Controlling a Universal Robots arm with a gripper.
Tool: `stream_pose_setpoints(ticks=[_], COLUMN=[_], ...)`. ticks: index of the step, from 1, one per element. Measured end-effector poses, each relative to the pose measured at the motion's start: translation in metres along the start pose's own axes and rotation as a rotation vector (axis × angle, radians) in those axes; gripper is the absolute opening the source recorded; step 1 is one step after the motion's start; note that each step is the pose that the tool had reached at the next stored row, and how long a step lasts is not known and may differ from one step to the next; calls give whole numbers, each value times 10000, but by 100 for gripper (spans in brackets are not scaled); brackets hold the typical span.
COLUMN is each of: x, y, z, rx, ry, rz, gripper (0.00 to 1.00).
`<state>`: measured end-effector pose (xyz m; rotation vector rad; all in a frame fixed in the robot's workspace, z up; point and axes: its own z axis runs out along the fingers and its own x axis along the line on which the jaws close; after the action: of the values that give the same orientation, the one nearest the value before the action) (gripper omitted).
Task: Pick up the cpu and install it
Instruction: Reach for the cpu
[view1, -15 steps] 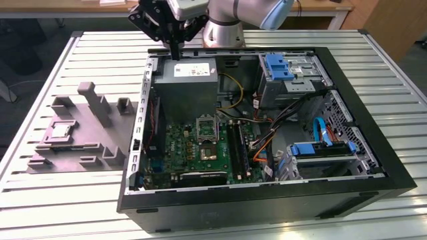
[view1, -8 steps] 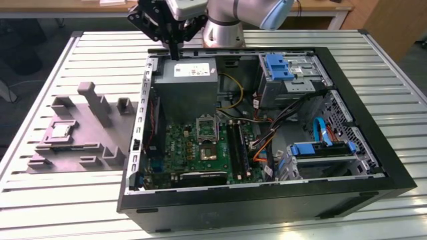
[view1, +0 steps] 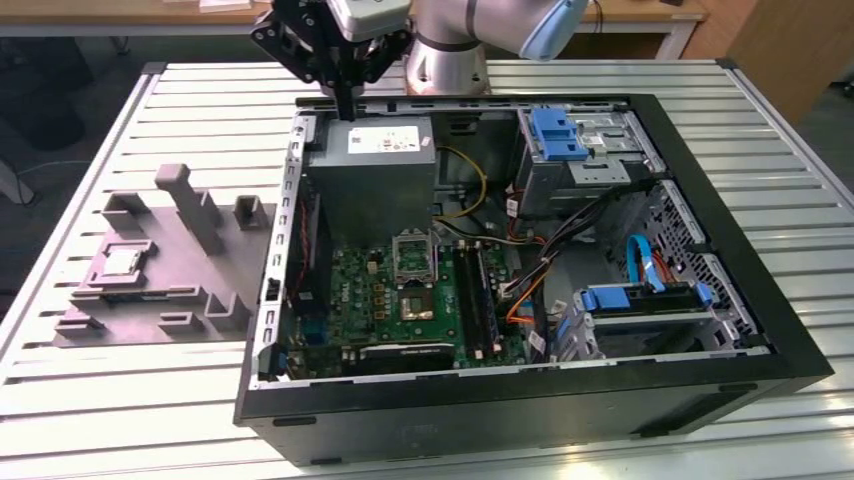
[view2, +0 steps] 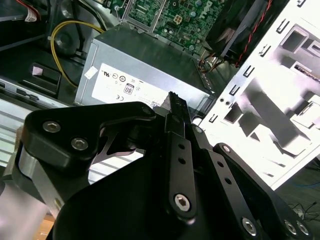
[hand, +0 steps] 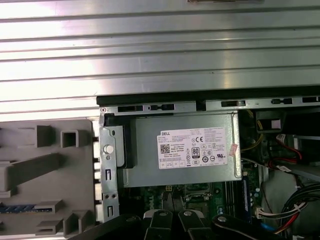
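The cpu (view1: 123, 262), a small silvery square chip, lies flat in a recess of the grey tray (view1: 147, 300) on the exterior view's left, outside the computer case. My gripper (view1: 346, 105) hangs at the back of the scene, over the rear edge of the case and the grey power supply (view1: 378, 170). Its black fingers (view2: 175, 107) are pressed together into one thin bar, holding nothing. The metal-framed socket (view1: 412, 256) sits on the green motherboard (view1: 400, 300), in front of the power supply. The gripper is well apart from both cpu and socket.
The black case (view1: 534, 390) lies open on the slatted metal table (view1: 120, 400). Inside are blue drive brackets (view1: 557, 133), cables (view1: 641, 260) and a yellow wire (view1: 470, 180). Upright blocks (view1: 187, 205) rise from the tray. The power supply label (hand: 194, 148) lies under the wrist.
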<state>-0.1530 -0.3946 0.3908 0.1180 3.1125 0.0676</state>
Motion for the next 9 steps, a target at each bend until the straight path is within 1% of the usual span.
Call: stream_pose_setpoints(ticks=[2,4,9], x=[4,105,107], y=[0,-8,-9], z=[0,7,7], rx=[0,0,0], ry=[0,1,1], rz=[0,0,0], gripper=[11,11,11])
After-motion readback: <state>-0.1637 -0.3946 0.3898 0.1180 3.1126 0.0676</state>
